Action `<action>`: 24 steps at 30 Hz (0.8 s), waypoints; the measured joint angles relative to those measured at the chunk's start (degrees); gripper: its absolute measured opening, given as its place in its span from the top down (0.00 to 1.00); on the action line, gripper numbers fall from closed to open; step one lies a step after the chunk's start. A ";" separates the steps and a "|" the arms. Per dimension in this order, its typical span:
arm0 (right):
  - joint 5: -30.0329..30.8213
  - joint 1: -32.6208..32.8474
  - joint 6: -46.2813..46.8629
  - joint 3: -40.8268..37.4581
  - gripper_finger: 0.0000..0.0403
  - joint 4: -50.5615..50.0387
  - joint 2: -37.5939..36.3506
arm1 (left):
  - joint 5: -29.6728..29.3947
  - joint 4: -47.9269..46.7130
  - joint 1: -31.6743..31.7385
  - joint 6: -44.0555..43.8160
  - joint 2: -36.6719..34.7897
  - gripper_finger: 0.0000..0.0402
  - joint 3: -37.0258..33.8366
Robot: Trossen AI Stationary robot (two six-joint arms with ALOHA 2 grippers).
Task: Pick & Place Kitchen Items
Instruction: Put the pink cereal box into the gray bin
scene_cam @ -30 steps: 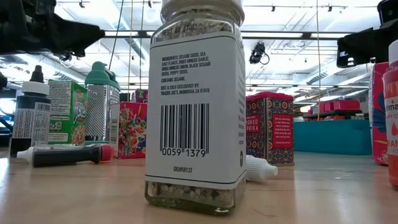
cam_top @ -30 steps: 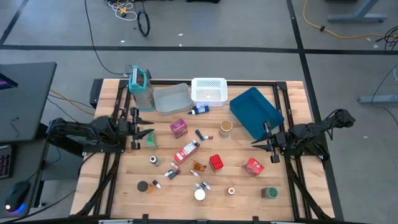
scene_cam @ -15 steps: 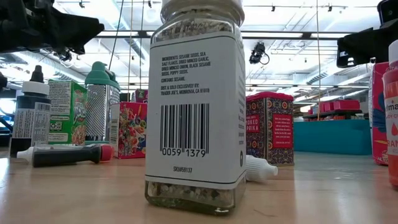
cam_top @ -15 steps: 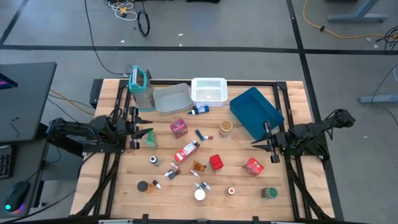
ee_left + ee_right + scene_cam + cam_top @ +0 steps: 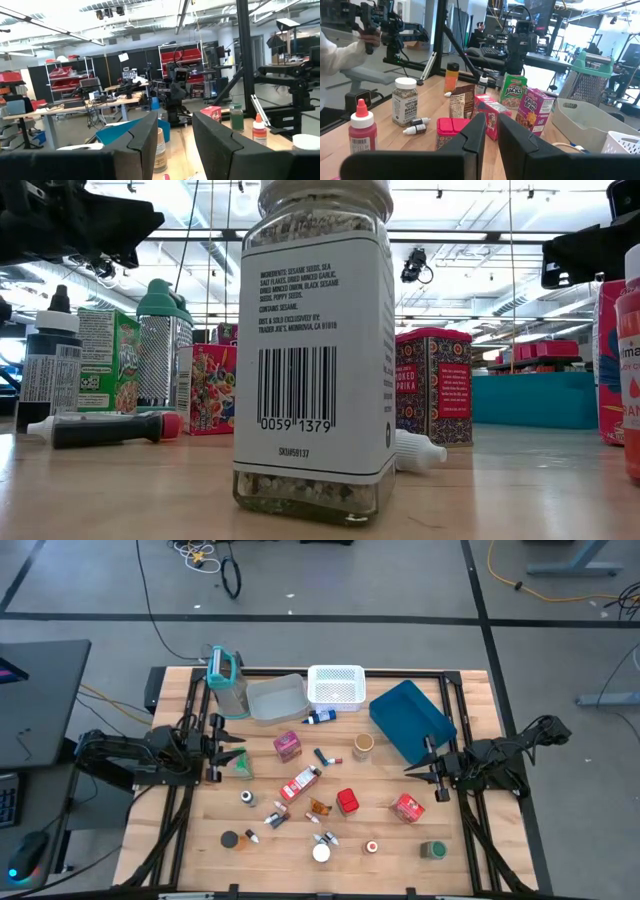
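Hovering open-fingered, left gripper [image 5: 236,753] points level, well above a light, crushable green carton [image 5: 244,768], best pinched across its flat sides; right gripper [image 5: 420,769], slightly parted, waits.

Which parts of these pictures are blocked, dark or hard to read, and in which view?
Low view: a seasoning jar stands close to the lens and hides the middle of the table, though its label reads clearly. Left wrist view: the dark fingers are black shapes against the bright room. High view: the small items, such as the white-lidded jar, are too small for label reading.

seasoning jar [image 5: 315,350] upright up close; red tin [image 5: 433,387], green carton [image 5: 108,360] behind.
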 joint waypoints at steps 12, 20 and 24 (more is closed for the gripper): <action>0.00 -0.02 -0.01 -0.01 0.85 0.00 0.00 | -0.22 -0.25 0.00 -4.42 0.00 0.68 0.00; -0.02 0.00 0.01 0.01 0.85 0.02 -0.02 | -0.24 -0.21 0.00 -3.39 0.00 0.68 0.02; -0.01 -0.02 0.01 -0.01 0.85 0.01 -0.01 | -0.24 -0.28 0.02 -3.37 0.00 0.68 0.01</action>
